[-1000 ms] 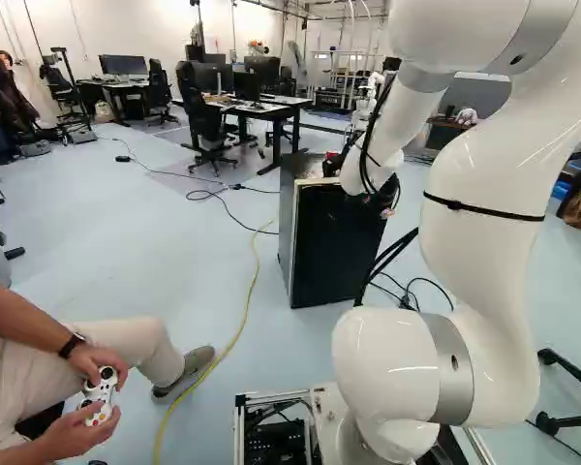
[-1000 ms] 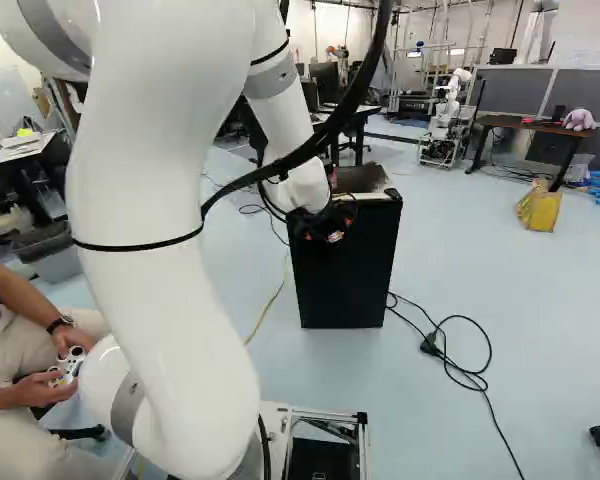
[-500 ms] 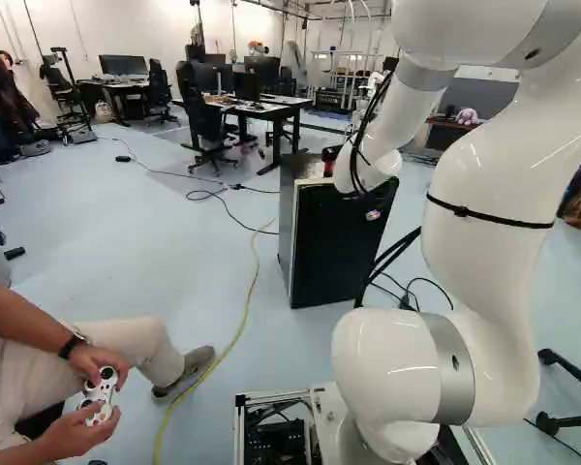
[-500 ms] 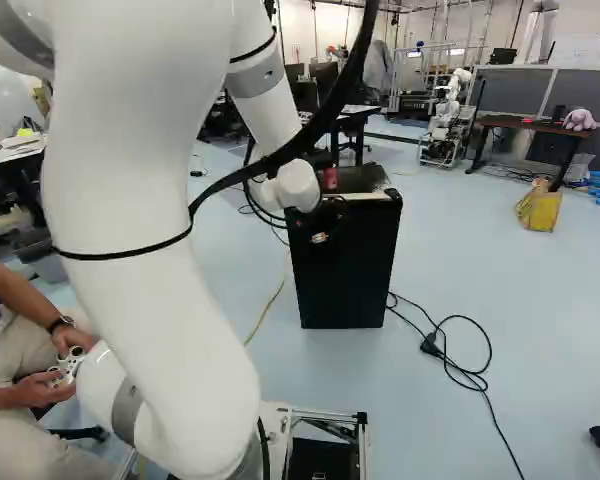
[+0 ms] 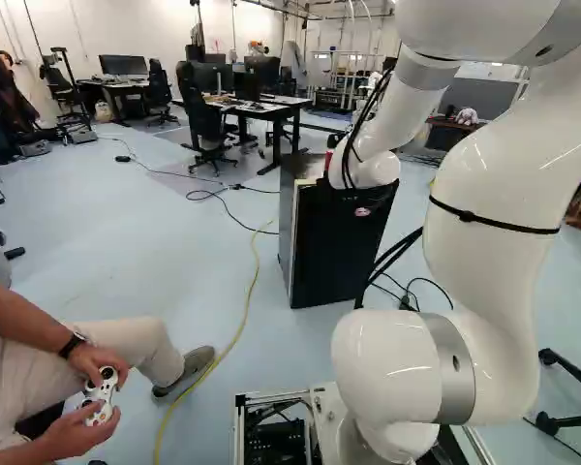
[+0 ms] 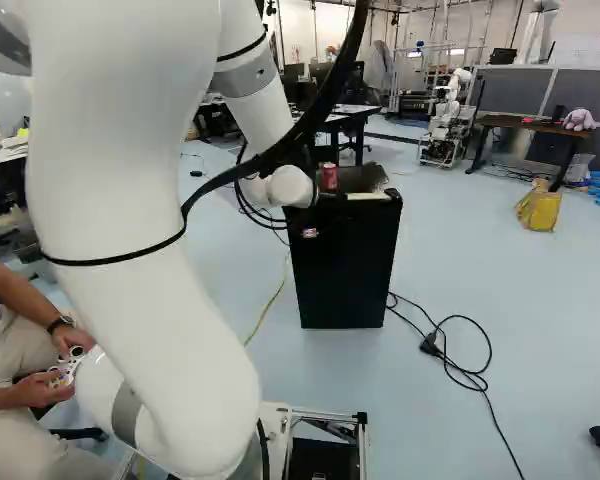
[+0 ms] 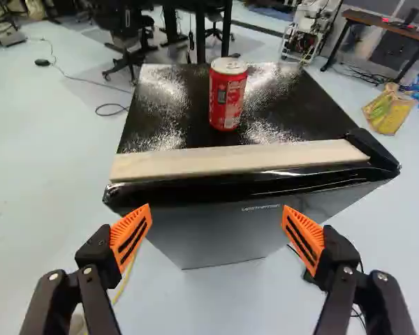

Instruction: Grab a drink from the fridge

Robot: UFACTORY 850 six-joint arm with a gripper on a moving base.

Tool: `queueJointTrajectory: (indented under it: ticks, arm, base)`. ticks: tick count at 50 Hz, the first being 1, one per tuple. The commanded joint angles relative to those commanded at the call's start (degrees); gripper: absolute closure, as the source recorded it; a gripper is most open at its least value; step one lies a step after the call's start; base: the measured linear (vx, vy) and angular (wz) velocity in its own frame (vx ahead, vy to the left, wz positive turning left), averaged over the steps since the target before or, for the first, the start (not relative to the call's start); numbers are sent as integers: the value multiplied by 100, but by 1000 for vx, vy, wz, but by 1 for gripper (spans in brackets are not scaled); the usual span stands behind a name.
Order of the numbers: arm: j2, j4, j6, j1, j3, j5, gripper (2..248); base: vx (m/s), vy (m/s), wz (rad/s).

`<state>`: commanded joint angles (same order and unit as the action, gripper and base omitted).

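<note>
A red can [image 7: 228, 98] is standing upright on top of the small black fridge [image 6: 345, 275], a little way in beyond the pale strip [image 7: 237, 160] along the near edge; the flat top is carrying its weight, and nothing is leaning on it. The gripper [image 7: 216, 207] is holding nothing: its two fingers are standing wide, with the orange pads [image 7: 131, 237] facing each other and the gap between them lining up roughly with the can, which is sitting ahead and apart from both. That spacing is probably serving to let one finger pass on the left and one on the right of the can, so the pads can close on its round sides without tipping it. The white arm [image 5: 484, 194] is reaching over from the near side, probably because that is giving the gripper a straight way across the strip. The step in hand is seeming to be the lining up, with the grasp and lift remaining to be done. The next move is calling for a forward reach at can height; too low, and the fingers are risking a knock against the fridge's near edge, too far off to one side, and a finger is risking pushing the can over
</note>
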<state>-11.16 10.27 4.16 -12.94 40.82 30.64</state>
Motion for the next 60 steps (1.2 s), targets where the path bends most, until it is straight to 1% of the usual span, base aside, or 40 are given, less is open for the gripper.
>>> queueJointTrajectory:
  ticks: [9, 14, 31, 60]
  arm:
    - [1, -414, 0, 1, -1, 412, 3]
    - [0, -494, 0, 1, 0, 516, 3]
    - [-75, -532, 0, 12, 85, 565, 3]
    - [-427, -532, 0, 61, 491, 565, 3]
  base:
    - [0, 0, 0]
    - [0, 0, 0]
    - [0, 0, 0]
    - [0, 0, 0]
